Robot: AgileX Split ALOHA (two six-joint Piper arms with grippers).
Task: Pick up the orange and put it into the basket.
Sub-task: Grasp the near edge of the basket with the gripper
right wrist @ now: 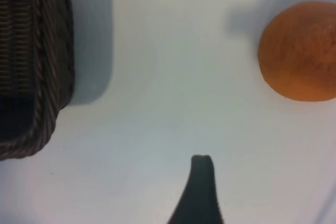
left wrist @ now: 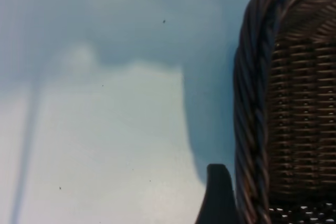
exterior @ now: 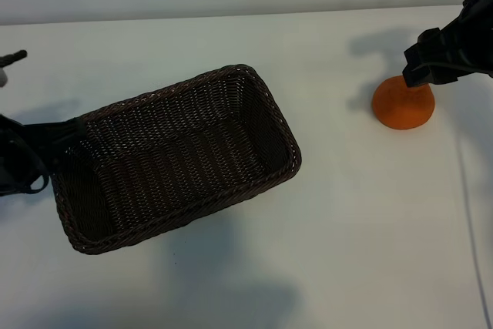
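At the far left of the white table (exterior: 254, 267), the left gripper (exterior: 31, 161) moves well above the table at the short end of the basket (exterior: 173, 156), with its jaws wide open and nothing in them. The big brown basket lies in the middle, a bit to the left, with nothing inside it. Far to the right, well apart from the basket, the orange (exterior: 403, 103) rests on the table, and the right gripper (exterior: 431, 63) hangs well above it with its jaws wide open, holding nothing.
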